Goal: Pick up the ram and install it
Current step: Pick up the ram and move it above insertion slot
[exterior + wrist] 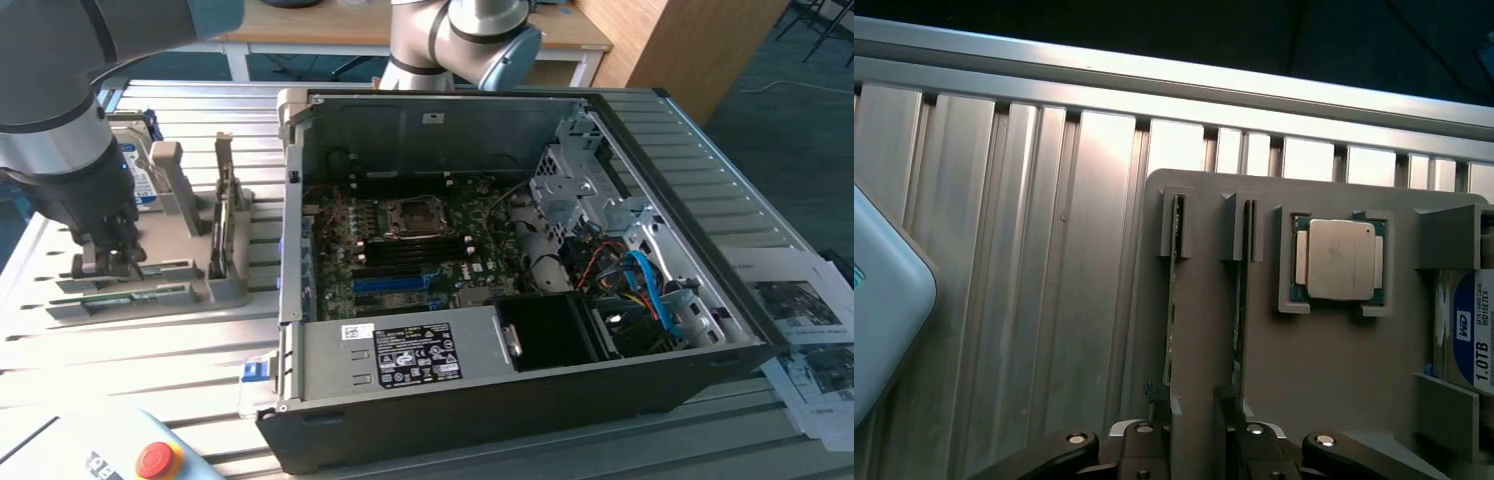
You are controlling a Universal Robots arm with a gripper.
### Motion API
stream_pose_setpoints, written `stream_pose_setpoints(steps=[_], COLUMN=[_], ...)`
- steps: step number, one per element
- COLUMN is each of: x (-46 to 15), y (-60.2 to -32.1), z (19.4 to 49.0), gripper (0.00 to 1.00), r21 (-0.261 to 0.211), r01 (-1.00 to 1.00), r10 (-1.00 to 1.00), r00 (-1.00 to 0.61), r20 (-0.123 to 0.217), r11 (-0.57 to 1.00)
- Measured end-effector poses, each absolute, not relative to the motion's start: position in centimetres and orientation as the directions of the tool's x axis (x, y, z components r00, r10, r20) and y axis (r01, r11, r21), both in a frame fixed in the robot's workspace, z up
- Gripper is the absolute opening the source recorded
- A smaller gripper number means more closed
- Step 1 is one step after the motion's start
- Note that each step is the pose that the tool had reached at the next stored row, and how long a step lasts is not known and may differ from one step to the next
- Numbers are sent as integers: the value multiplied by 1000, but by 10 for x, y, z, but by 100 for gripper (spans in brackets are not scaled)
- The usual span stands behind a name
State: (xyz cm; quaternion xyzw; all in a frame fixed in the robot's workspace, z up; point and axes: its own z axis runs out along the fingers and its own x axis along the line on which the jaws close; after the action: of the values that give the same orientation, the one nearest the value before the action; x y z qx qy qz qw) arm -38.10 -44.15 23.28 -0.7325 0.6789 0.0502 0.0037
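The ram (1174, 300) stands on its edge in a slot of the grey parts holder (1324, 400), seen as a thin green strip. A second thin stick (1239, 300) sits in the slot beside it. In the exterior view the ram (150, 268) is a green strip in the holder (200, 290) on the exterior view's left. My gripper (1196, 425) is open just above the near ends of the two slots, with nothing between its fingers (1154, 435). The arm reaches down onto the holder, with the gripper (104, 262) at the slots.
A square silver processor chip (1339, 260) and a hard drive (1469, 345) sit in the same holder. The open computer case (507, 280) with its motherboard (400, 250) lies to the exterior view's right. A pendant with a red button (158, 458) and papers (801, 310) lie on the table.
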Motion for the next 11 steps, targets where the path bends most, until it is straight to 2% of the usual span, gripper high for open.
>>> stream_pose_setpoints(steps=[11], x=[-381], y=[-445], z=[231], gripper=[31], r21=[63], r01=[-995], r10=[-994], r00=[73], r20=[-78], r11=[-78])
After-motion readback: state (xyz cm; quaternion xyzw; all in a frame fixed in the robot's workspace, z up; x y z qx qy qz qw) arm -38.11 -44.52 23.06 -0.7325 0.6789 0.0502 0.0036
